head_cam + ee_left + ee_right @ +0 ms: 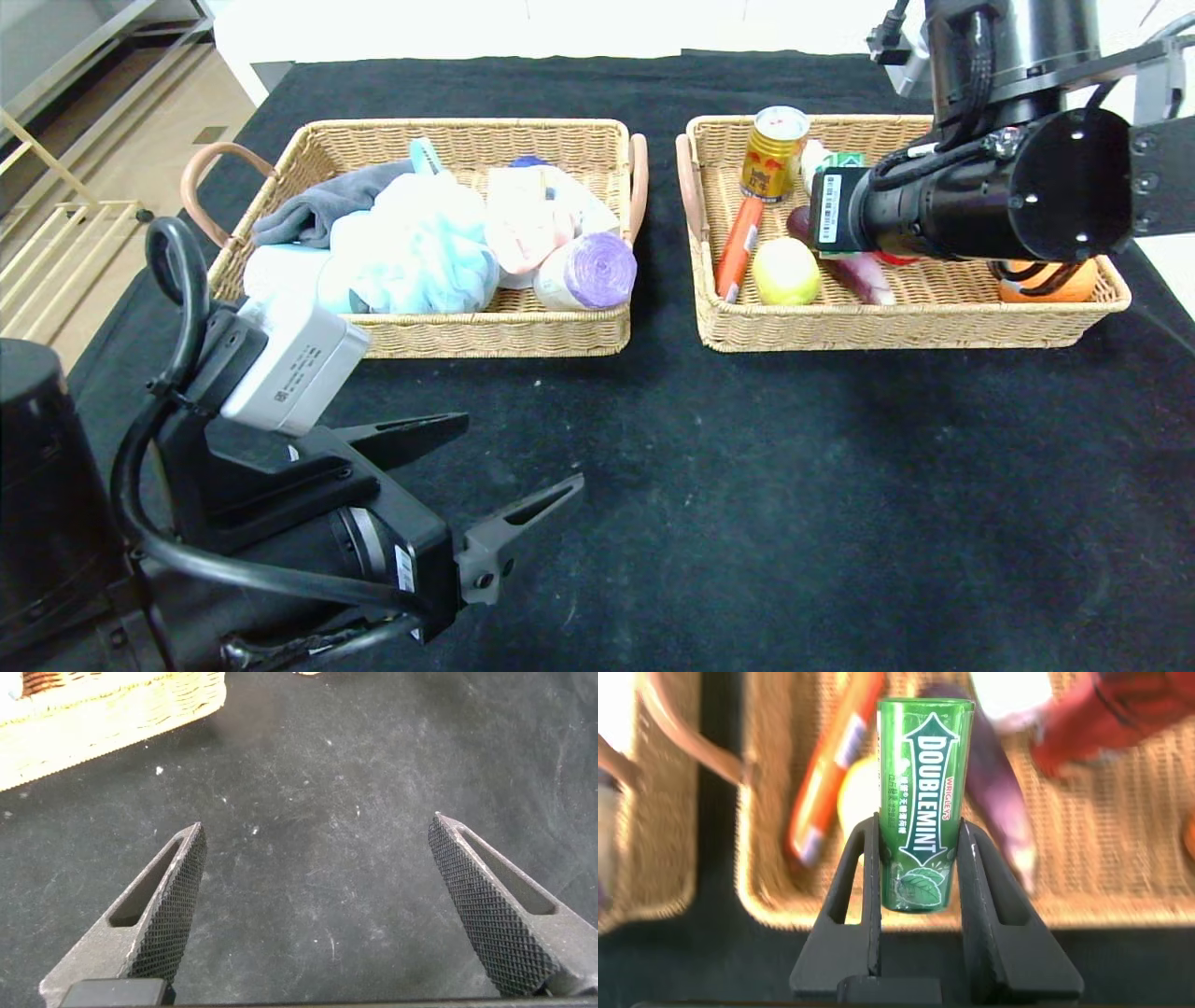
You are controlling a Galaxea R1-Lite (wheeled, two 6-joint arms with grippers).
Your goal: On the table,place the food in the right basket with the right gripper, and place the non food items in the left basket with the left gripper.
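My right gripper [920, 826] is shut on a green chewing-gum pack [924, 803] and holds it over the right basket [896, 327]. A sliver of the pack [843, 160] shows behind the right wrist in the head view. In that basket lie a yellow lemon [786, 271] and an orange sausage [738, 247]. The left basket [485, 331] holds a light-blue pouf [420, 247], a grey towel [327, 205], a pink bottle [523, 224] and a purple-ended bag roll [597, 271]. My left gripper [523, 451] hangs open and empty over the black table [747, 513] near its front left.
The right basket also holds a purple eggplant [854, 271], a round orange fruit [1046, 280] and a yellow can [773, 154]. A pale mint flask [280, 271] lies at the left basket's near left corner. Bare black cloth [318, 765] lies under the left gripper.
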